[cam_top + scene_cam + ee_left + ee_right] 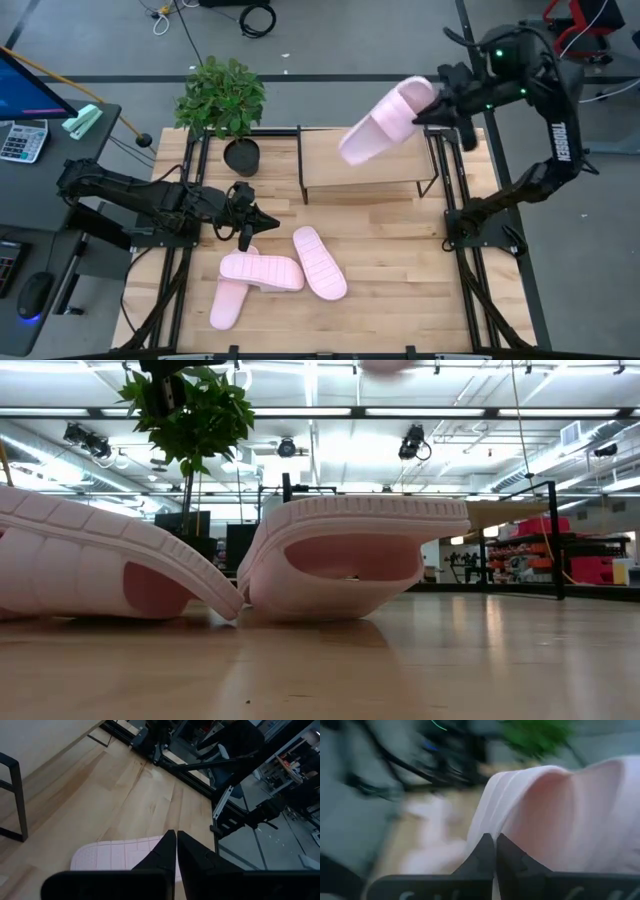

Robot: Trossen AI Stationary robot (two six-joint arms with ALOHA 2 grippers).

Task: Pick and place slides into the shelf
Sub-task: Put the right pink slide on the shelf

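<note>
- The right gripper (432,108) is holding one pink slide (385,120) in the air above the right end of the shelf (365,165), its jaws clamped on the slide's strap edge, as the right wrist view (492,851) shows
- The shelf is standing at the far side of the counter (400,280), between a potted plant (222,100) on its left and the right arm's base; its slanted board is lying bare
- The left gripper (250,222) is hovering low over the counter just beside the other slides, its jaws pressed together (176,851) with nothing between them
- Three slides are lying near the counter's middle front: two overlapping (262,270) (226,302) and one (319,262) just to their right, soles up, with open wood to the right
- White lettering is running down the right arm's forearm (560,140), too small to read surely
- The slides are looking pale pink with ribbed surfaces and a wide strap (350,555)
</note>
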